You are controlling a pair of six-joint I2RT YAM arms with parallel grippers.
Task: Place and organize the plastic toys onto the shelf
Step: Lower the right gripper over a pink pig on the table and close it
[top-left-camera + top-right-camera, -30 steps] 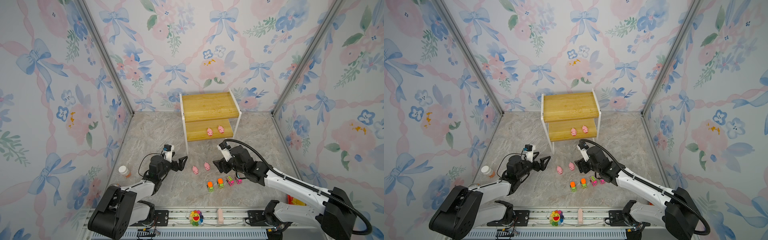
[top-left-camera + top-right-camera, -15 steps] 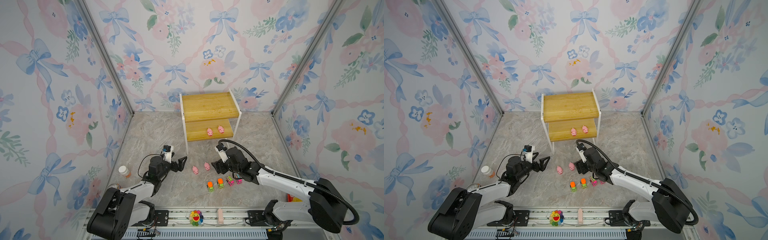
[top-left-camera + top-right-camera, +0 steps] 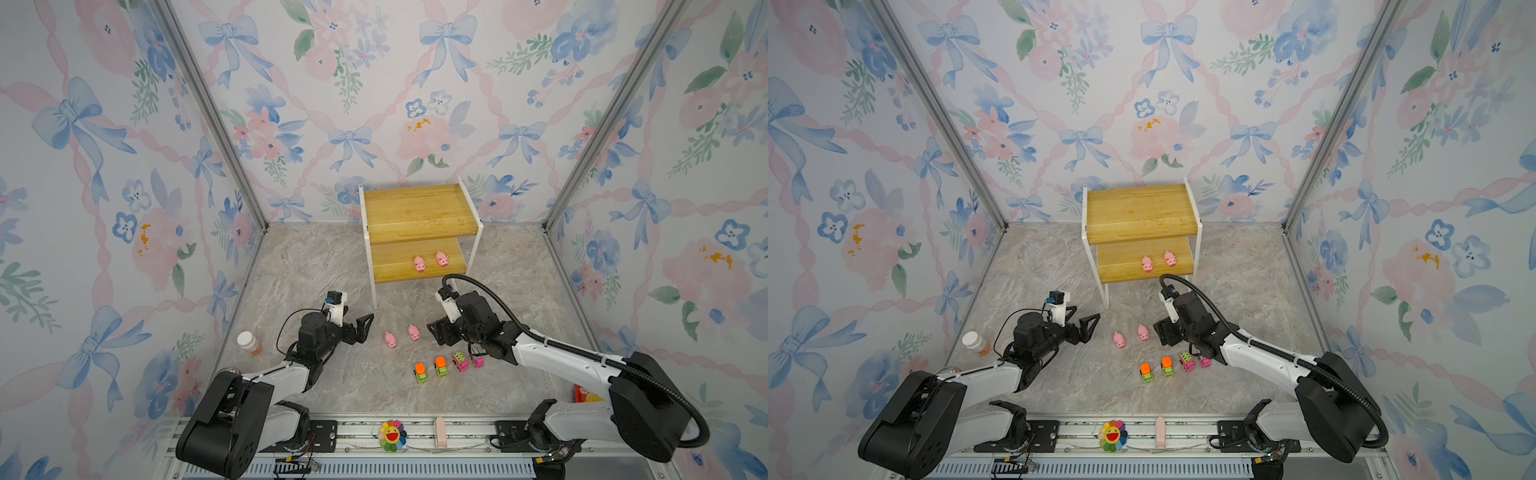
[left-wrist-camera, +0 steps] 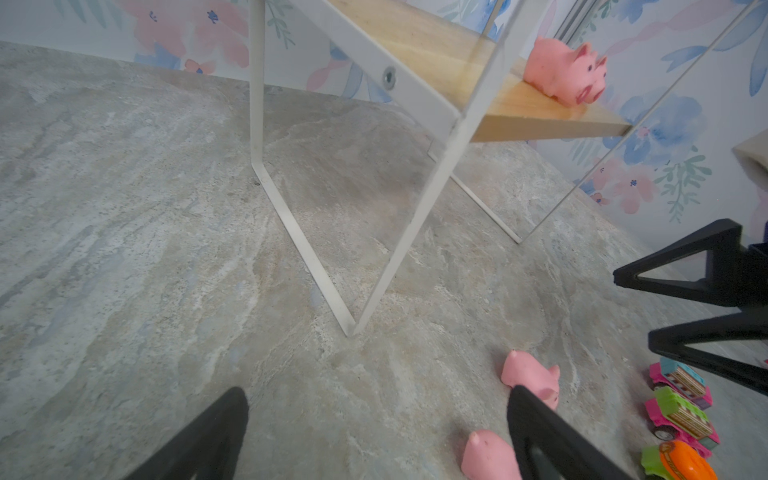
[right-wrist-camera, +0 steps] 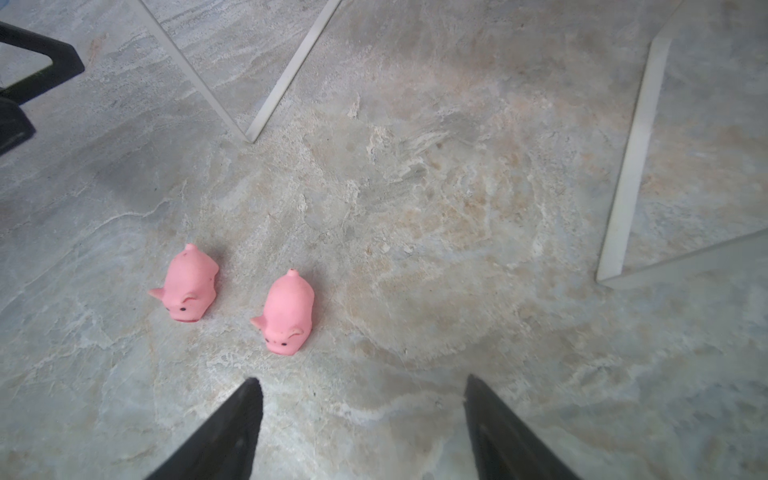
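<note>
Mid-task, pig stage. Shelved pigs (image 3: 419, 263) (image 3: 441, 258) side by side on lower board of shelf (image 3: 419, 208); top board bare.

Loose on tabletop (image 3: 316, 266), between both tools:
- pig nearer R tool (image 3: 414, 332)
- pig nearer L tool (image 3: 390, 339)

In a row beside R arm, none shelved yet: orange-topped trucks (image 3: 421, 372) (image 3: 441, 366) & pink trucks (image 3: 460, 360) (image 3: 477, 360).

R tool (image 5: 362, 382): spread wide, empty, low over tabletop, just beside its pig but not yet astride it.

L tool (image 4: 376, 397): likewise spread wide, empty, aimed at other pig from opp. side.

Probable next move: shift R tool sideways to straddle nearest pig, drop, pinch across body, lift, carry to lower board beside the pair there. Needs care w/ neighbour pig close by & shelf's thin white frame en route.
</note>
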